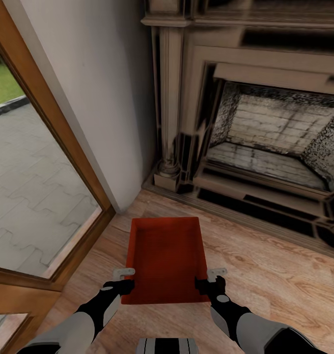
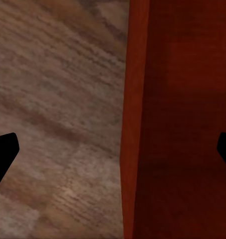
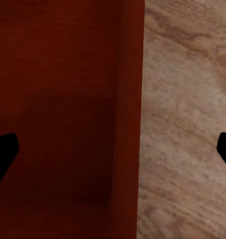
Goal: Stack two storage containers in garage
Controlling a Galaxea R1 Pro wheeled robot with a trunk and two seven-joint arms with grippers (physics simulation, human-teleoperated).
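Both end effectors spread wide: left end effector (image 1: 124,278) and right end effector (image 1: 212,278) straddle the storage container (image 1: 165,258) walls; uneven closing could tilt or drop it

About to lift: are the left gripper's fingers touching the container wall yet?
Apart. In the left wrist view the fingertips sit wide on either side of the container wall, with wood floor visible between the outer fingertip and the wall. The left gripper is open.
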